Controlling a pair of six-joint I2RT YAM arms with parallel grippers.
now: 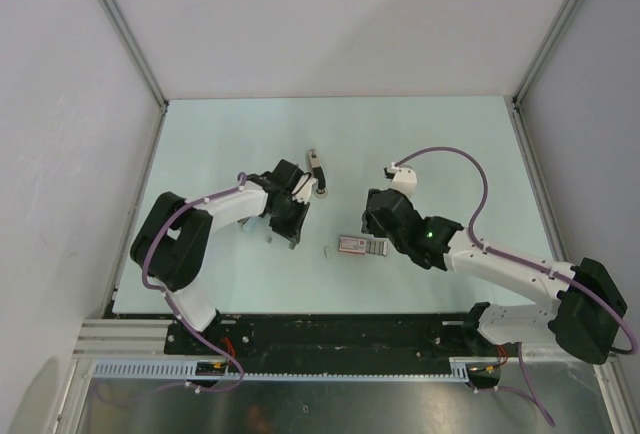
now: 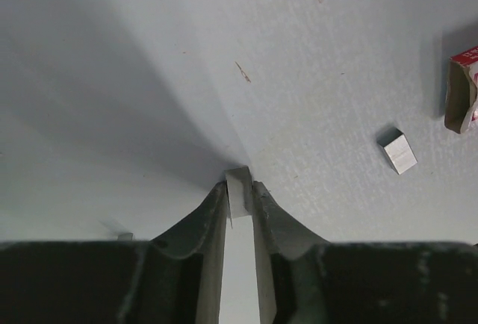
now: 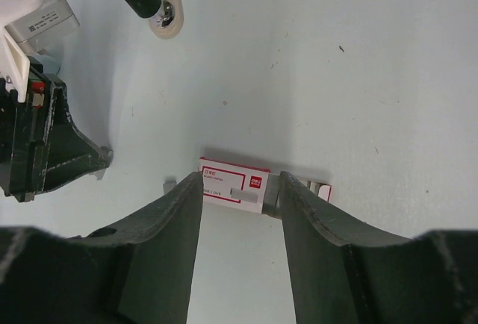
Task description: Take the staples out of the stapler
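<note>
in the left tool [image 2: 240,194], tight, a strip of staples [image 2: 239,181] (right tool [image 3: 241,188] wide, well above the box [image 3: 222,183])

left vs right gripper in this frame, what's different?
Left gripper is shut, its fingers pinching a thin silvery strip of staples; right gripper is open and holds nothing. Left has only that strip between its fingers; right has the pink-and-white box lying well below its spread fingertips, not clamped. Shared: both have dark fingers over the table.
</note>
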